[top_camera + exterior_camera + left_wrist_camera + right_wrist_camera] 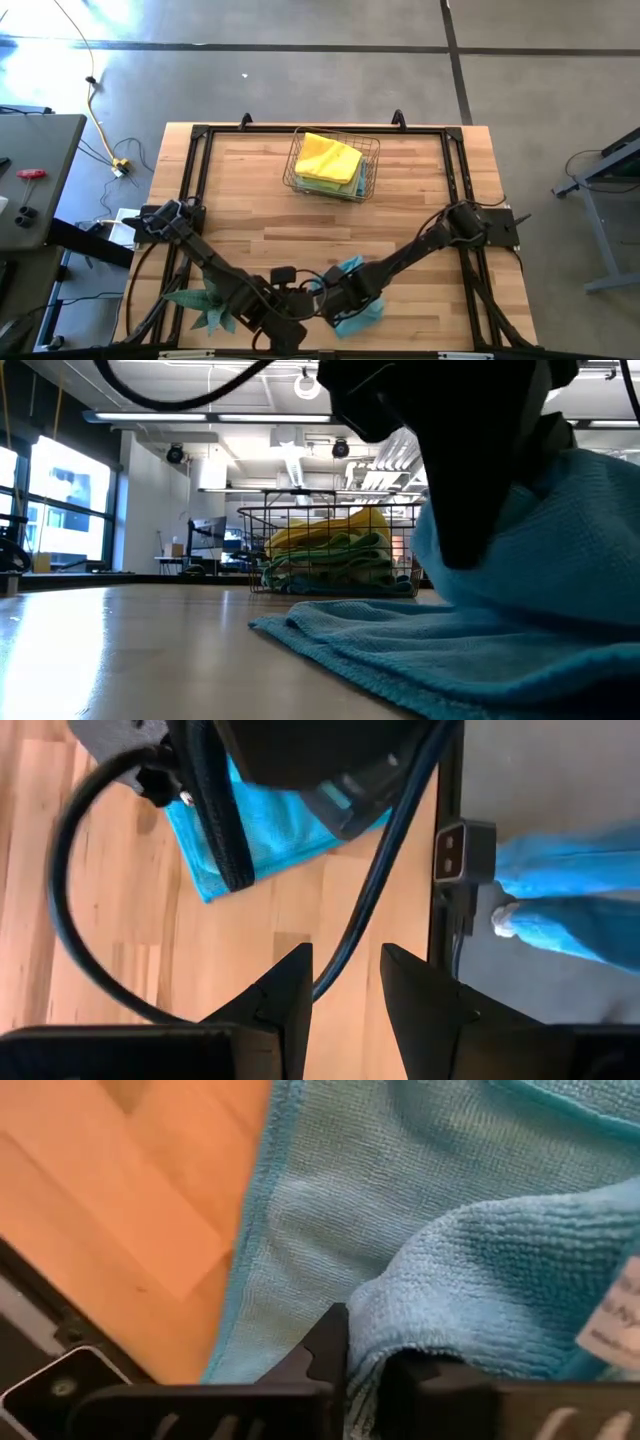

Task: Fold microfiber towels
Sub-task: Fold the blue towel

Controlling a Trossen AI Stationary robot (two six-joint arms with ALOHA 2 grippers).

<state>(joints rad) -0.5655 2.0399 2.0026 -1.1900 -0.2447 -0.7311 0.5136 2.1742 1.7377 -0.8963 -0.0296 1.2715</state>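
blue towel (352, 295) lay rumpled at the bench's (250, 210) near edge | right hand (365, 1370) was down on it, fingers pinching a fold of the cloth | left hand (345, 995) hovered just beside, fingers parted, holding nothing | basket (333, 165) at the far side held the other folded towels (328, 160), yellow on top

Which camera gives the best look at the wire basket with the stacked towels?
The high view: the wire basket shows whole from above, with a yellow towel on top. The low view shows it side-on, far off and partly hidden by the dark arm. Neither wrist view shows it.
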